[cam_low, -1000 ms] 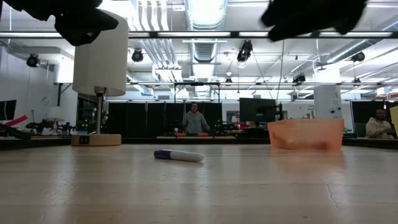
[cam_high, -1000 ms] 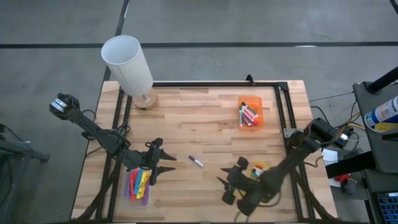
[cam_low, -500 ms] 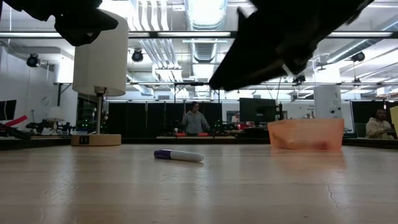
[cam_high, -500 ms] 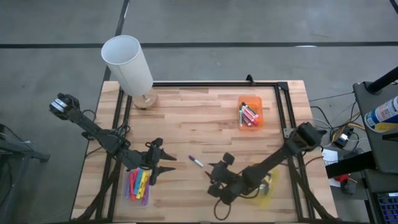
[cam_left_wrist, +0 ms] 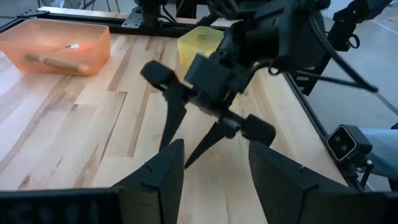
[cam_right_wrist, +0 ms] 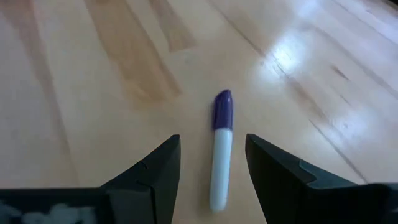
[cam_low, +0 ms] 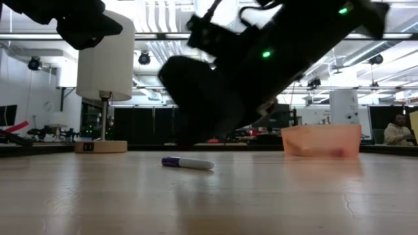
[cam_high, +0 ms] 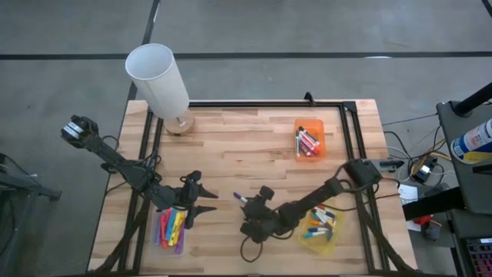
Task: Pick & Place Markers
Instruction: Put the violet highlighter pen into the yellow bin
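A marker (cam_right_wrist: 219, 155) with a purple cap and a white barrel lies flat on the wooden table (cam_high: 231, 146), left of its middle. In the high view the marker (cam_high: 240, 198) sits just ahead of my right gripper (cam_high: 246, 209). My right gripper (cam_right_wrist: 212, 142) is open and hangs low over the marker's barrel end, one finger to each side, pointing slanting down along it. The low view shows this gripper (cam_low: 192, 134) clear above the marker (cam_low: 188, 163). My left gripper (cam_high: 214, 202) waits open to the marker's left, above a clear bin of markers (cam_high: 171, 229).
An orange bin (cam_high: 309, 140) holding markers stands at the far right. A yellow bin (cam_high: 319, 227) with markers lies under my right arm, near the front right. A white-shaded lamp (cam_high: 161, 85) stands at the far left corner. A black frame (cam_high: 269, 103) runs along the table's edges.
My right gripper has swung from over the yellow bin toward the table's left and has come down. It now hangs low over the purple-capped marker and stays open. The marker has not moved.
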Robot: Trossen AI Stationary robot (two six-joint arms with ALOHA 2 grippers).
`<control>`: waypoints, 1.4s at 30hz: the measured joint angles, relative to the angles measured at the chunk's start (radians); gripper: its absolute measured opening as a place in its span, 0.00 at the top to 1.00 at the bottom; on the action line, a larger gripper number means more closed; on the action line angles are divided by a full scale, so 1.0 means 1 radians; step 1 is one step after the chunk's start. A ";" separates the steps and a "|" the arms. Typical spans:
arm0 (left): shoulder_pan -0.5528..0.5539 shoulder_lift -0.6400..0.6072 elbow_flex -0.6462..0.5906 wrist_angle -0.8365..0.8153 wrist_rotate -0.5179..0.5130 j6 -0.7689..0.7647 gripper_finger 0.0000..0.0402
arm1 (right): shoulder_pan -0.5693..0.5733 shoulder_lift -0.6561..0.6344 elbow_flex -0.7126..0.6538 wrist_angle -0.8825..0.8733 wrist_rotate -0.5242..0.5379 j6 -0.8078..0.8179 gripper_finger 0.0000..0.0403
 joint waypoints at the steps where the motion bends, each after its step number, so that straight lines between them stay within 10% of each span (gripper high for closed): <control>1: 0.000 0.000 0.000 0.000 0.000 0.000 0.57 | -0.007 0.013 0.012 0.000 -0.003 -0.003 0.56; 13: 0.000 0.000 0.000 -0.001 0.000 0.000 0.57 | -0.077 0.061 0.024 -0.004 -0.085 0.000 0.61; 27: 0.000 0.000 0.000 0.000 0.000 0.000 0.57 | -0.117 0.036 0.021 -0.020 -0.205 -0.094 0.94; 42: 0.000 0.000 0.000 -0.001 0.000 0.000 0.57 | -0.029 -0.348 0.015 -0.584 -0.202 0.121 0.94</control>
